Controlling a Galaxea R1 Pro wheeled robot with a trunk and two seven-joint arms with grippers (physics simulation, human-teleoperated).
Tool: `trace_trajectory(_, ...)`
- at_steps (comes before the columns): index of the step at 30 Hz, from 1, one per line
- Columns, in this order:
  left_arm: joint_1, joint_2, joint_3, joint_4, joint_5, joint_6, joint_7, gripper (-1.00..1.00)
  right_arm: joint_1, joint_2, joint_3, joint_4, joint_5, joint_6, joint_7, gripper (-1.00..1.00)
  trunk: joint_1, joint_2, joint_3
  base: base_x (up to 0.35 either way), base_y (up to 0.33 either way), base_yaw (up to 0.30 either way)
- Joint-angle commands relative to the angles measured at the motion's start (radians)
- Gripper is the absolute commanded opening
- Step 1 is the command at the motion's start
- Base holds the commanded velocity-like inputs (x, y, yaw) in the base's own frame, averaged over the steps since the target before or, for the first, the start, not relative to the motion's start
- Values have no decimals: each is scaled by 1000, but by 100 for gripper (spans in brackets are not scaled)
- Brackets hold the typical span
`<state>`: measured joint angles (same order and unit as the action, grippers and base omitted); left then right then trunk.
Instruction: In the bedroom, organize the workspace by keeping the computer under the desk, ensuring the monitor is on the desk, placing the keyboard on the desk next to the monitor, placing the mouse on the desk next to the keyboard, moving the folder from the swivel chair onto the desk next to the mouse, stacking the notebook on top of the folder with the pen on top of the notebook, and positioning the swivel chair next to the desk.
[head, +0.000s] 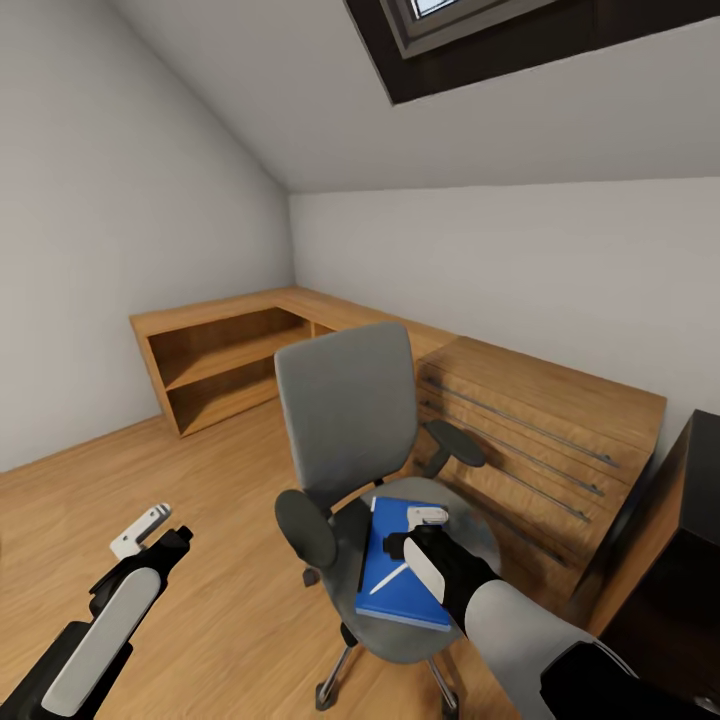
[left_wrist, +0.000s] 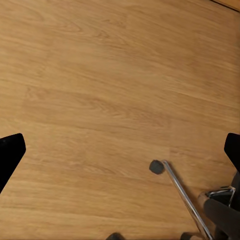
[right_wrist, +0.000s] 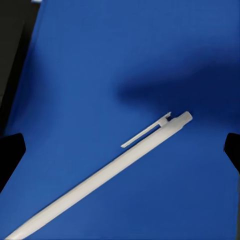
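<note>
I judge the job barely begun: the folder (head: 392, 565) lies flat on the chair (head: 350, 440) seat, and the pen (head: 391, 579) rests loose on its blue cover, so both have yet to reach the desk (head: 700, 470), whose black corner shows at the right edge of my head view. I see no notebook, keyboard, mouse, monitor or computer from here, so I cannot say how those steps stand. My right gripper (head: 428, 522) hangs just above the folder, jaws spread wide and empty; in its wrist view the pen (right_wrist: 107, 172) runs diagonally across the folder (right_wrist: 100, 60), lying between the two dark fingertips and apart from both. My left gripper (head: 150, 527) is held out over bare floor (left_wrist: 100, 100), jaws wide too, gripping nothing, with a chair leg and castor (left_wrist: 157, 166) below it. The room is an attic with sloped pale walls, a dark-framed skylight (head: 450, 30), light wood flooring and a low wooden shelf unit (head: 230, 360) running along the walls behind the chair.
</note>
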<state>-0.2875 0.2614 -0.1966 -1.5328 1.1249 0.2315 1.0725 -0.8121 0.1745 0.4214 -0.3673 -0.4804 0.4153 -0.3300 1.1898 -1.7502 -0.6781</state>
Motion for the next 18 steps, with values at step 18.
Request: trace_trajectory(18,-1,1,-1,0,1,8,7,100,-1,0,5,-1,-6,3,-8,100,58,-106,-48,0,0,0)
